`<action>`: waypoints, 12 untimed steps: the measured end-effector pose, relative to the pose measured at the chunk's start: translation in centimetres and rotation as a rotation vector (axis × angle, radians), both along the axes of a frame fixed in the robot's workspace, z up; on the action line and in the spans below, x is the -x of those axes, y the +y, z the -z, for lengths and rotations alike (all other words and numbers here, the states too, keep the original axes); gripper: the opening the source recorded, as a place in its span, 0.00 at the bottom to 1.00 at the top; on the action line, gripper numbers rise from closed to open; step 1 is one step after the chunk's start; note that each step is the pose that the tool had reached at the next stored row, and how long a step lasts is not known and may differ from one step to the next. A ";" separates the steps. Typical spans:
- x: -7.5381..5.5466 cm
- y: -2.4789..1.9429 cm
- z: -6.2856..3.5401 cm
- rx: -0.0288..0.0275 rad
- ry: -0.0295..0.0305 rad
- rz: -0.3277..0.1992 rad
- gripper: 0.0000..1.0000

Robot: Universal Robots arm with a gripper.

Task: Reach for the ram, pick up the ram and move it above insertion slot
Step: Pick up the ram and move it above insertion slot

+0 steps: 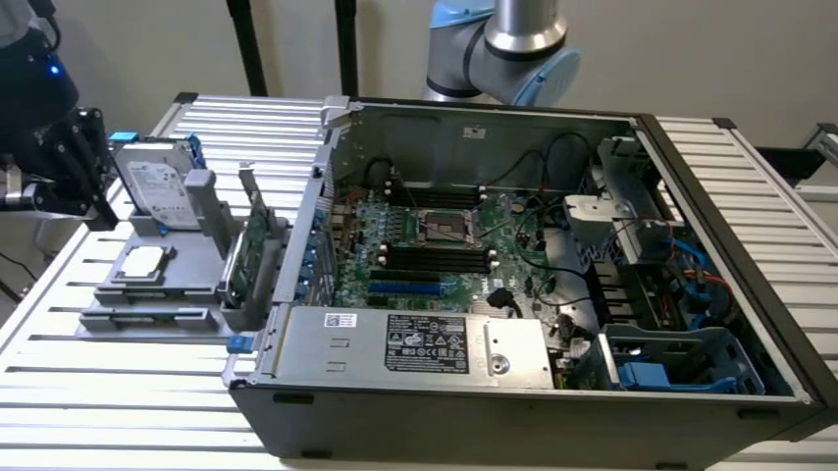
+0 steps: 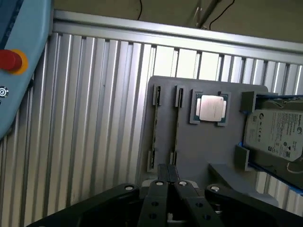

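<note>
My gripper [image 2: 166, 167] is shut, its two black fingers pressed together with nothing between them. It hangs over the near edge of a grey holder [image 2: 199, 151] on the slatted table. In that holder two thin strips stand on edge between clips; the nearer-looking one [image 2: 155, 127] may be the ram, though I cannot tell for sure. In the exterior view the gripper [image 1: 92, 196] is at the far left, beside the holder [image 1: 144, 294]. The black insertion slots [image 1: 439, 257] lie on the motherboard inside the open computer case, far from the gripper.
On the holder rest a silver hard drive with blue rails [image 2: 277, 132], a square processor chip [image 2: 210, 108] and upright green cards [image 1: 245, 260]. The case wall [image 1: 314, 226] stands between holder and motherboard. A red button [image 2: 9, 60] sits on a light-blue body.
</note>
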State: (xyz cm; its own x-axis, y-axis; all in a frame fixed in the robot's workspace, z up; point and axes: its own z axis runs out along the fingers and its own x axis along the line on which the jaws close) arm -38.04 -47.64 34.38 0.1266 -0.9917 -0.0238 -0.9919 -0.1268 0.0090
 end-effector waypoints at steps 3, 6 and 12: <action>0.0 0.02 0.00 0.0000 0.0001 -0.024 0.11; 0.0 0.03 -0.01 0.0002 0.0003 -0.024 0.18; 0.0 0.03 0.22 0.0001 0.0002 -0.016 0.42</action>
State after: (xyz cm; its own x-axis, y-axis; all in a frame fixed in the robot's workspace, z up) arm -38.04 -47.61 34.15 0.1429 -0.9894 -0.0238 -0.9897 -0.1432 0.0092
